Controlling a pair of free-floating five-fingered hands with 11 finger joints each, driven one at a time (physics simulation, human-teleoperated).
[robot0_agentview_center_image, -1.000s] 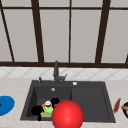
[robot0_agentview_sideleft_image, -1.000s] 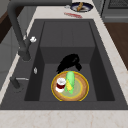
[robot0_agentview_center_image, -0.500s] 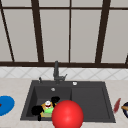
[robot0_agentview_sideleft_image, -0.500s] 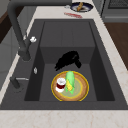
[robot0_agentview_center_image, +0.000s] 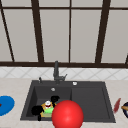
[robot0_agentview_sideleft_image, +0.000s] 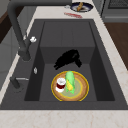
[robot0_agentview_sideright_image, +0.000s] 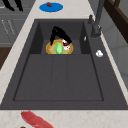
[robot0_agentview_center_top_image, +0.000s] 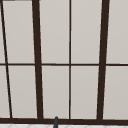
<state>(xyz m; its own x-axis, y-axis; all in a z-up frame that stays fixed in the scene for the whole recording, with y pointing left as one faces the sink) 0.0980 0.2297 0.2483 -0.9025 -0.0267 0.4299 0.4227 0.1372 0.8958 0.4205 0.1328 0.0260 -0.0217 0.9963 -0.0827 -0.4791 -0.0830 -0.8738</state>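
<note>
The sink (robot0_agentview_sideleft_image: 67, 32) is a dark double unit set in a pale worktop (robot0_agentview_sideright_image: 22, 37), with a deep left basin and a shallow right section. A round yellow-rimmed plate (robot0_agentview_sideleft_image: 83, 86) lies on the floor of the deep basin. On the plate rest a green and yellow corn cob (robot0_agentview_sideleft_image: 70, 81) and, touching it, a small white cup with a dark red band (robot0_agentview_sideleft_image: 60, 85).

One black hand (robot0_agentview_sideleft_image: 68, 58) hangs low in the basin at the far edge of the plate as the left side view shows it, just above the corn cob. The same hand (robot0_agentview_sideright_image: 60, 33) arches over the plate in the right side view, fingers pointing down and slightly spread; whether they touch the plate cannot be determined. In the front view, dark hand shapes lie at the plate's left (robot0_agentview_center_image: 37, 110) and far side (robot0_agentview_center_image: 55, 98); left and right cannot be assigned.

A large red ball (robot0_agentview_center_image: 67, 115) covers the near right part of the basin in the front view. A blue plate (robot0_agentview_center_image: 5, 105) lies on the worktop to the left. The tap (robot0_agentview_center_image: 56, 72) stands behind the sink
</note>
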